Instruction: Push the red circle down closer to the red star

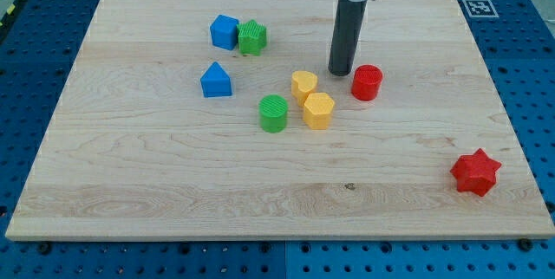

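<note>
The red circle (367,82) stands right of the board's middle, toward the view's top. The red star (476,172) lies near the board's right edge, toward the view's bottom, far from the circle. My tip (340,73) rests on the board just left of the red circle and slightly above it, close to it; I cannot tell whether it touches it. The yellow heart (303,84) sits just left of the tip.
A yellow hexagon (318,110) lies below the heart, touching it. A green circle (273,113) sits to its left. A blue house-shaped block (216,81), a blue block (225,32) and a green block (252,37) lie at the upper left of the wooden board (173,184).
</note>
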{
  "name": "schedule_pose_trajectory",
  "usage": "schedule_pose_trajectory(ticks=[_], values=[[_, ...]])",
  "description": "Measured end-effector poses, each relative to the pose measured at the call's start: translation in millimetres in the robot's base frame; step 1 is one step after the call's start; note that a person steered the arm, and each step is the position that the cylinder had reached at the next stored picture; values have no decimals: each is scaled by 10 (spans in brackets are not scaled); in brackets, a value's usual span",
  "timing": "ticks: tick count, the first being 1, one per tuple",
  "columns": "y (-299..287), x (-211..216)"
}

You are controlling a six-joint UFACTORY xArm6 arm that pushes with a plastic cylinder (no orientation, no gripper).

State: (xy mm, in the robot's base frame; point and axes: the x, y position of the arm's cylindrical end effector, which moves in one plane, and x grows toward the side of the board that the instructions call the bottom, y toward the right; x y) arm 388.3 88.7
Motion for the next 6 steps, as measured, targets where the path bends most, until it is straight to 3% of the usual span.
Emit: schedule_pose_trajectory(ticks=[3,5,6], values=[[964,590],[1048,1084],[830,1110]])
